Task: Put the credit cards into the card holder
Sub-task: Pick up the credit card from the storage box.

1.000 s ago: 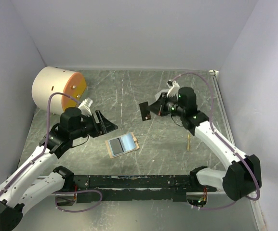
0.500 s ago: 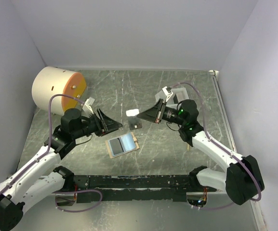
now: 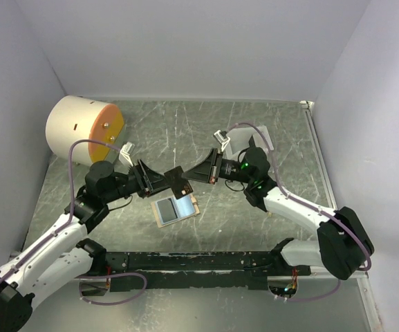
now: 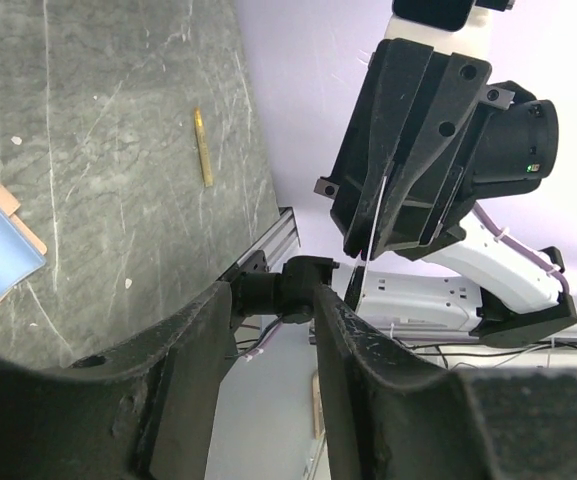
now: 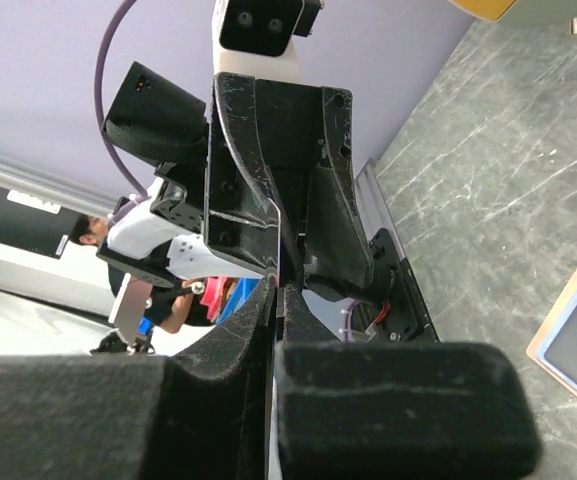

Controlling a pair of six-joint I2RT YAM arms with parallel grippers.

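Note:
A dark credit card hangs in the air, with my right gripper shut on one end of it. In the right wrist view the card shows as a thin edge between the pressed fingers. My left gripper faces it from the left, with its jaws apart just short of the card's free end. The left wrist view shows a gap between the left fingers and the card's pale edge just beyond their tips. The tan card holder lies open on the table below, grey-blue pockets up.
A big cream cylinder with an orange face lies at the back left. A white tray sits behind the right arm. A small yellowish stick lies on the table to the right. Walls close in on three sides.
My right gripper has carried the card left and down to the left gripper. The left gripper has moved right towards it and its jaws have narrowed. The white tray is now partly uncovered.

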